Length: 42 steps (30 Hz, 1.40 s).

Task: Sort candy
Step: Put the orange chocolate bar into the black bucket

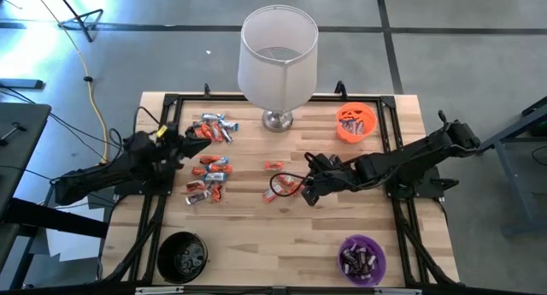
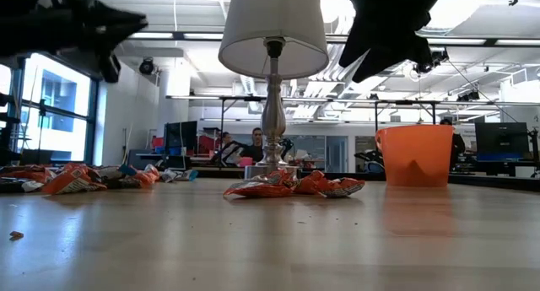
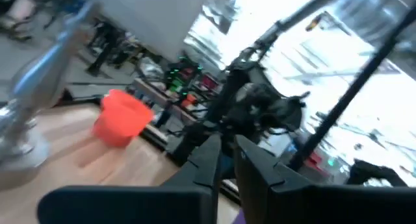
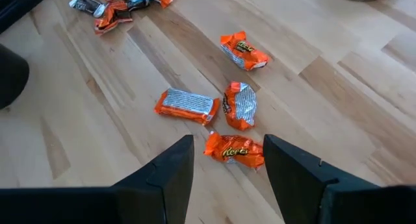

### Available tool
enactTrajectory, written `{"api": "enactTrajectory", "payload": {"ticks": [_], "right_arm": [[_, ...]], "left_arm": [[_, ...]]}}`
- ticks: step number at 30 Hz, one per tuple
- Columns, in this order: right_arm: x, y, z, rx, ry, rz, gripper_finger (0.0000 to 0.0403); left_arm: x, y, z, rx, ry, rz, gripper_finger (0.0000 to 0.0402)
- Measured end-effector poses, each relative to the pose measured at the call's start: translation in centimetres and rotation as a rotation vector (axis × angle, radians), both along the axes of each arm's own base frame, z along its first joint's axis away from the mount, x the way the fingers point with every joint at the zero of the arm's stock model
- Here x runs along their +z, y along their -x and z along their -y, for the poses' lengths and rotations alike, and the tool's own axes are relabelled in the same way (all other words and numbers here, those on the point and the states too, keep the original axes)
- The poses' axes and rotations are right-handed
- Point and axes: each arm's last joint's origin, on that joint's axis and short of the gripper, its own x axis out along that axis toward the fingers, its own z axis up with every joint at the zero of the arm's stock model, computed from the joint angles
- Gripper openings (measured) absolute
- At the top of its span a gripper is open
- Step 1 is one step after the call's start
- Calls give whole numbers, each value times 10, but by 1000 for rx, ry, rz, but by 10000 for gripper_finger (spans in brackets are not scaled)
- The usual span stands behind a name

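Observation:
The candy lies on the wooden table in two lots. A mixed pile [image 1: 209,162] of orange, brown and silvery bars sits at the left. Several orange bars [image 4: 187,106] lie near the middle. My right gripper [image 4: 229,146] hangs open above these, its fingers standing either side of one orange bar [image 4: 234,149] without touching it. The low view shows that gripper [image 2: 396,29] well above the tabletop. My left gripper [image 1: 186,139] is raised beside the left pile and points about level across the table. In its wrist view the fingers [image 3: 211,160] stand almost together, with no candy showing between them.
A lamp with a white shade [image 1: 278,64] stands at the far middle. An orange bowl [image 1: 355,122] sits far right, a purple bowl [image 1: 361,258] holding dark bars near right, and a black bowl [image 1: 182,256] near left. Bare wood lies between the two candy lots.

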Motion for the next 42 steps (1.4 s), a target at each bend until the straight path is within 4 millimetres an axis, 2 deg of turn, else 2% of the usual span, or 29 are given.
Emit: {"api": "enactTrajectory", "payload": {"ticks": [3, 7, 15, 20, 27, 34, 42], "right_arm": [[0, 0, -1, 9, -24, -3, 180], [0, 0, -1, 4, -41, -2, 180], [-1, 1, -1, 21, -69, -23, 180], [-5, 6, -1, 50, -98, -94, 180], [-10, 15, 0, 66, -106, -215, 180], [-13, 22, 2, 60, -87, -292, 180], [-13, 22, 1, 72, -109, -304, 180]], "left_arm": [[11, -4, 2, -20, -17, -80, 18], [21, -20, 3, -69, -28, -201, 17], [38, -79, 11, -218, -168, -472, 17], [28, -111, 14, -301, -221, -741, 17], [2, -133, 13, -365, -260, -953, 17], [-14, -150, 12, -412, -337, -1028, 17], [-5, -171, 17, -472, -504, -989, 57]]}}
